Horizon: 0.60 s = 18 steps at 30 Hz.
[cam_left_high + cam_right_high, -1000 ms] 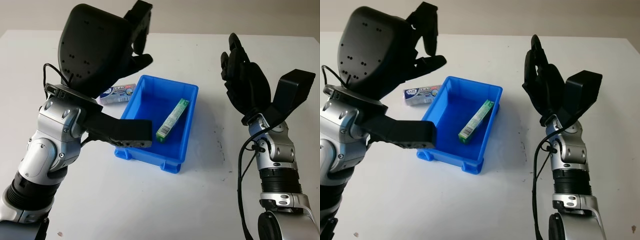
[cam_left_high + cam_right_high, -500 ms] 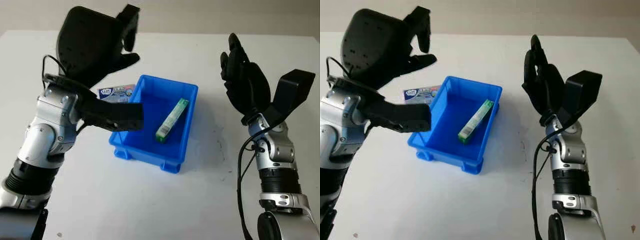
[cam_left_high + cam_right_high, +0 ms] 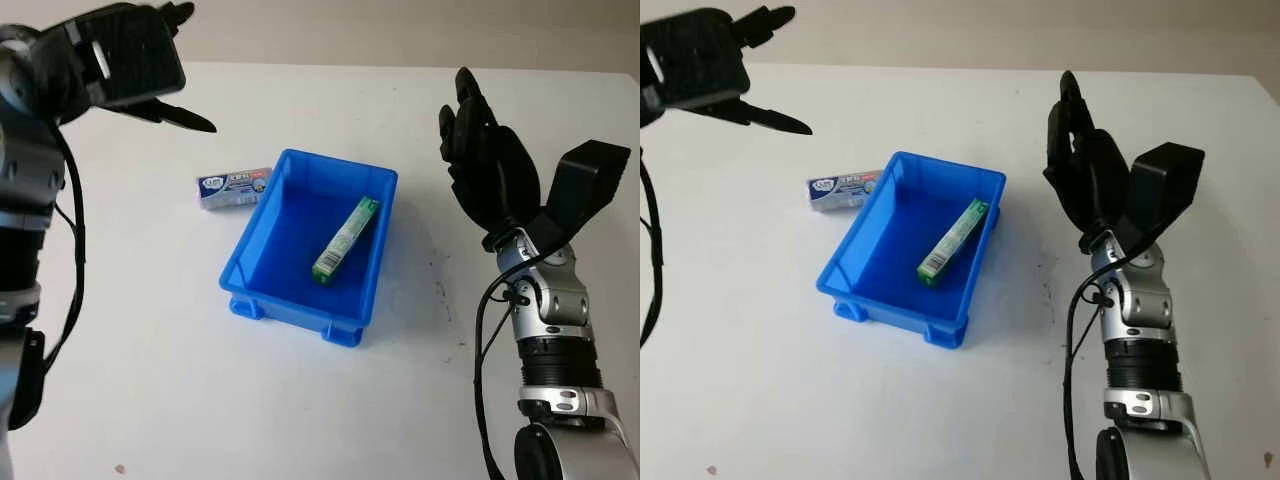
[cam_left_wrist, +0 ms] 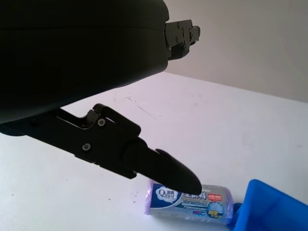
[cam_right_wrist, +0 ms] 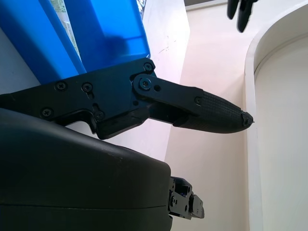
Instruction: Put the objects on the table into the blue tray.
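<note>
Green box in the tray, white packet outside it.
The blue tray (image 3: pixel 345 320) holds a green box (image 3: pixel 345 238); the white packet (image 3: pixel 235 187) lies on the desk (image 3: pixel 150 380) touching its far-left wall. Left hand (image 3: pixel 125 65) open above, right hand (image 3: pixel 485 170) open beside.

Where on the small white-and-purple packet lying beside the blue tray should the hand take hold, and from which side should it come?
Grip the packet across its narrow width near the middle, coming from above. It lies flat on the table, one end close against the blue tray wall, so its long sides are the freest. The left hand, open and raised nearby, seems best placed; the right hand is open, beyond the tray.
</note>
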{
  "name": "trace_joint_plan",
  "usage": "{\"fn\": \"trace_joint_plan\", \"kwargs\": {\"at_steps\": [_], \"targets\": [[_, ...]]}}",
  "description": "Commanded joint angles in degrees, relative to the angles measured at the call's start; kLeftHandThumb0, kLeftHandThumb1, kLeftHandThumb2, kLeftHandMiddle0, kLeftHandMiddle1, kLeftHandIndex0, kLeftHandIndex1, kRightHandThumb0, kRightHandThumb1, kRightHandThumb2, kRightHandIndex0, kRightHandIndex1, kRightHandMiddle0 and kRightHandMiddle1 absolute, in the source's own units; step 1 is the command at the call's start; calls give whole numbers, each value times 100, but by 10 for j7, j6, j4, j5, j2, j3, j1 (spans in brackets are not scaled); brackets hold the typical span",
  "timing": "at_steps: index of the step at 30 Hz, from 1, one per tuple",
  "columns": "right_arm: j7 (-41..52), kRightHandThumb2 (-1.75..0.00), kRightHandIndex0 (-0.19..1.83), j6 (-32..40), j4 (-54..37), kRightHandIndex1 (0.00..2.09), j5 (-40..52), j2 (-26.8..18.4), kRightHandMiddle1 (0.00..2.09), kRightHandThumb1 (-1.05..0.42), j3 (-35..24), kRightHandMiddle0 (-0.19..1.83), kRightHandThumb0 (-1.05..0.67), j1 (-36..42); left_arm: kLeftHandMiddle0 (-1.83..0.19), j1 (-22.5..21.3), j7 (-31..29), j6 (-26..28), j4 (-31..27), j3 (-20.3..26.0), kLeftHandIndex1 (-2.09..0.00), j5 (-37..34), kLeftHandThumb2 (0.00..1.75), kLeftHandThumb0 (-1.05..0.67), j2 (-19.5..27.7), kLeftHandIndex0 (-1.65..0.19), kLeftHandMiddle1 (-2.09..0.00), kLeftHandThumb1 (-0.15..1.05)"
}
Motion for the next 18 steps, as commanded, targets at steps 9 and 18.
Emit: {"fn": "trace_joint_plan", "kwargs": {"at_steps": [9,18], "targets": [[-1,-69,-19,-3,-1,0,1,-1,0,-105,-4,-19,-75,4,19,-58,9,-93,109,-77,0,20,6,-63,8,19,0,81],[-1,-69,-19,-4,-6,0,2,0,0,-105,-4,-19,-74,9,17,-79,81,-175,221,-123,-4,53,5,-56,-24,15,-2,80]]}}
